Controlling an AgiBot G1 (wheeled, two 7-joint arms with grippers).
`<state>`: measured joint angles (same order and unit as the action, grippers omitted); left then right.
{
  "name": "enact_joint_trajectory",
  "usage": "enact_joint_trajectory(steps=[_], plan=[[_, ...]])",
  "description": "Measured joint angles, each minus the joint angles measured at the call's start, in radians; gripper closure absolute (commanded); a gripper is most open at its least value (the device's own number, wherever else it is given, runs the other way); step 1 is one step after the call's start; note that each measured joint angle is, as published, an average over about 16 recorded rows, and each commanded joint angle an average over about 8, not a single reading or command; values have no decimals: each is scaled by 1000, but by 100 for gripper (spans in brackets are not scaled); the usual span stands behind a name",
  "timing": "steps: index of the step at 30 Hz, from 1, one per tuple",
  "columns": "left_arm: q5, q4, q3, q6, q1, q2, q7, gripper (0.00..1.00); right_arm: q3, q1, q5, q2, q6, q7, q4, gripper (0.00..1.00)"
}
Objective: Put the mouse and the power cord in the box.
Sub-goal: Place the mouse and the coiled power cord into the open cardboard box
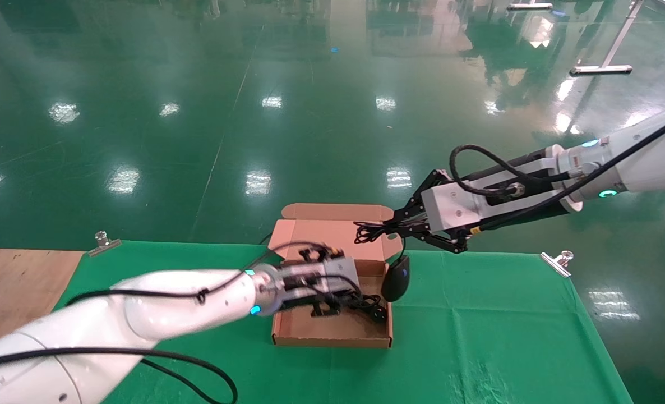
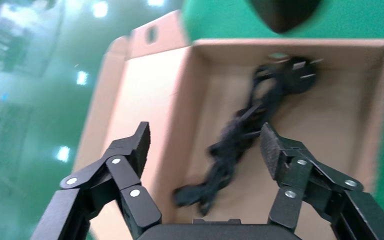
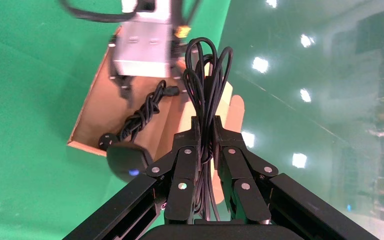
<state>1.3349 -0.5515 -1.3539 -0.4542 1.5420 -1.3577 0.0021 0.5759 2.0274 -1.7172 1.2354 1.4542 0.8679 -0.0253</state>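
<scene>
The brown cardboard box (image 1: 332, 331) lies open on the green cloth, its lid (image 1: 332, 227) tilted back. Inside it lies the twisted black power cord (image 2: 240, 130), also seen from the right wrist (image 3: 140, 115). My left gripper (image 2: 205, 135) hovers open just over the cord inside the box (image 2: 325, 120), touching nothing. My right gripper (image 1: 391, 228) is shut on the mouse's thin bundled cable (image 3: 206, 70) above the box's far right corner. The black mouse (image 1: 395, 278) dangles from that cable at the box's right wall, and its blue wheel shows in the right wrist view (image 3: 127, 160).
Green cloth (image 1: 478, 325) covers the table, held by metal clamps at the far corners (image 1: 105, 241) (image 1: 557, 261). Bare wood (image 1: 13, 280) shows at the left. Glossy green floor lies beyond the table's far edge. My left arm's cable loops near the front edge (image 1: 209, 376).
</scene>
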Motion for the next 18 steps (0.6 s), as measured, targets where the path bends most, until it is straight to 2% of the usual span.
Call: enact_joint_trajectory(steps=[8, 13, 18], plan=[[-111, 75, 73, -63, 14, 57, 129, 0, 15, 0, -20, 55, -27, -26, -8, 100], [-198, 91, 140, -130, 5, 131, 227, 0, 26, -21, -29, 93, -56, -55, -42, 100], [-289, 81, 212, -197, -23, 223, 317, 0, 51, -73, -24, 123, -93, -114, -134, 100]])
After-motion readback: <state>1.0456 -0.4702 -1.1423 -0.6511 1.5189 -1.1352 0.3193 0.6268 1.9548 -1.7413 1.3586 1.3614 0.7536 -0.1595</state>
